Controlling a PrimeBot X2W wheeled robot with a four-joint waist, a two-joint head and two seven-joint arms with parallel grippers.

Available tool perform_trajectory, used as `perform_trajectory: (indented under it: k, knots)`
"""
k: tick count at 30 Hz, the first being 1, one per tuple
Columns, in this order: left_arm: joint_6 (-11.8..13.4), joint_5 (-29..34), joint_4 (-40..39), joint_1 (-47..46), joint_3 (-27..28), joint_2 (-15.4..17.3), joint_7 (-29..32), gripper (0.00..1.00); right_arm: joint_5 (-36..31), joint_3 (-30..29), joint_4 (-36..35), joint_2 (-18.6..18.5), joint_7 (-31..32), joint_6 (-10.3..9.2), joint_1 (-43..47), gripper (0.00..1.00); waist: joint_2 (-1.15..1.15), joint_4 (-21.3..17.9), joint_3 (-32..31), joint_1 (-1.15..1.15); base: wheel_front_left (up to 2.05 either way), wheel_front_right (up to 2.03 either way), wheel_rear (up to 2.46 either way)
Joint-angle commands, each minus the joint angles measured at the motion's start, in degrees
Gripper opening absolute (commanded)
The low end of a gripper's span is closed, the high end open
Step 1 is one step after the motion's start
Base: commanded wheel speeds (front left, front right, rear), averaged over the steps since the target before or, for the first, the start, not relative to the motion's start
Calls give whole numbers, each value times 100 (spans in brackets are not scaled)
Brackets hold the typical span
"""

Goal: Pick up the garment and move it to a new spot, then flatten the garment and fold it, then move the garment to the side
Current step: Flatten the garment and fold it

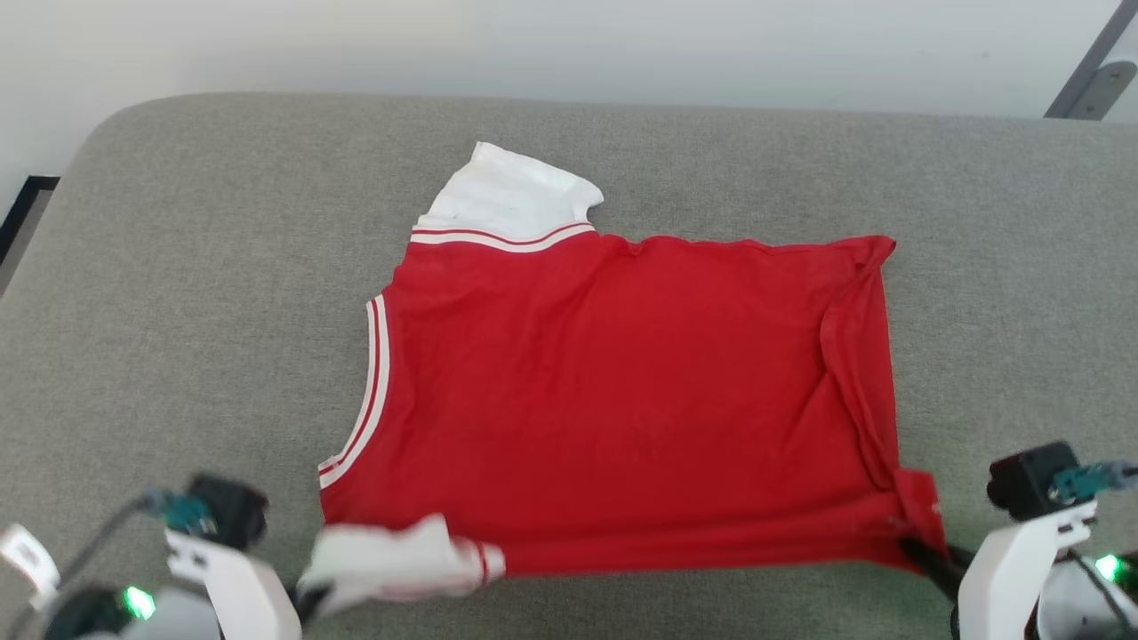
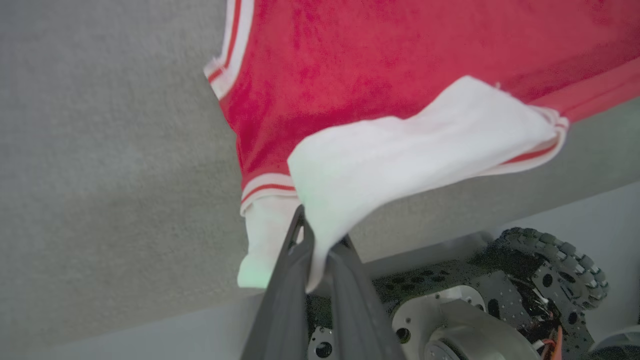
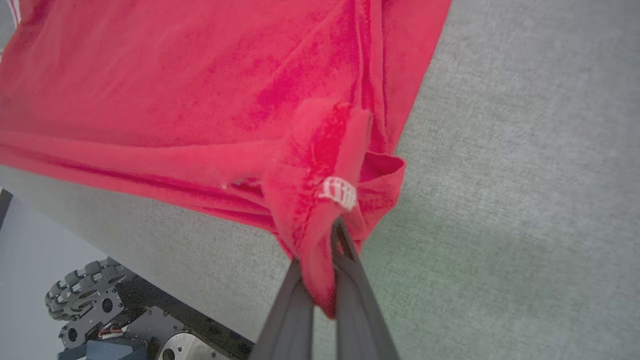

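The garment (image 1: 622, 382) is a red jersey lying spread on the grey padded surface (image 1: 178, 311), plain red side up, neck to the left. One white sleeve (image 1: 511, 200) lies flat at the far edge. The other white sleeve (image 2: 415, 155) is lifted at the near left corner, and my left gripper (image 2: 320, 240) is shut on it. In the head view the left gripper (image 1: 311, 600) sits at the lower left. My right gripper (image 3: 335, 235) is shut on the bunched red hem corner (image 3: 320, 180), seen in the head view at the near right corner (image 1: 916, 547).
The grey surface runs wide to the left, right and behind the shirt, with rounded far corners against a pale wall. Its near edge lies just under both grippers. My wheeled base (image 2: 500, 300) shows below that edge. A grey metal bracket (image 1: 1098, 80) stands at the far right.
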Motion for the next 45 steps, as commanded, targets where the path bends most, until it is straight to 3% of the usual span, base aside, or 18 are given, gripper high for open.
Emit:
perform_trajectory:
  k: [1,5,11,12,18,19,27,28,29,31,32,39,45]
  knots:
    - [31,81,-17,-192,102,118,-9,0,-65,-98,-98,17,54,-32,-106,0,0,1,18,0,0,0,0]
    - [-73,316,66,-631,282,286,109,0,-208,-206,-235,114,166,-32,-416,0,0,-14,86,0,0,0,0]
    - [-680,733,696,-1621,383,-30,381,0,-390,-250,45,212,219,-33,-1195,0,0,18,270,0,0,0,0]
    - [-680,733,696,-1621,383,-30,381,0,-390,-250,45,212,219,-33,-1195,0,0,18,270,0,0,0,0]
    - [-1502,1094,1989,-2595,291,-780,454,0,-693,-141,784,244,103,-33,-2068,0,0,-28,521,0,0,0,0]
    - [-1716,1068,2493,-2800,221,-1034,548,0,-701,-87,1100,360,54,-33,-2343,0,0,-71,602,0,0,0,0]
    - [-2424,934,4405,-3350,81,-1905,652,0,-983,328,2448,544,-302,-33,-3289,0,0,-247,906,0,0,0,0]
    - [-2518,863,4796,-3421,82,-2101,689,21,-988,404,2729,587,-387,-33,-3434,16,0,-261,935,0,0,0,0]
    - [-2563,844,4965,-3471,82,-2165,688,21,-1028,455,2826,588,-439,-33,-3506,24,0,-267,945,0,0,0,0]
    - [-2638,815,5224,-3565,93,-2288,599,74,-1022,460,3018,655,-526,-31,-3597,85,0,-278,951,0,0,0,0]
    - [-2659,713,5339,-3575,128,-2361,635,100,-1036,491,3067,670,-550,-29,-3626,100,0,-278,942,0,0,0,0]
    - [-2651,505,5449,-3570,236,-2230,825,100,-986,257,2896,692,-893,-24,-3558,100,0,-238,792,0,0,0,0]
    - [-2285,345,4552,-3239,316,-1768,1027,100,-1058,-171,2172,816,-1242,-24,-3193,100,0,-192,672,0,0,0,0]
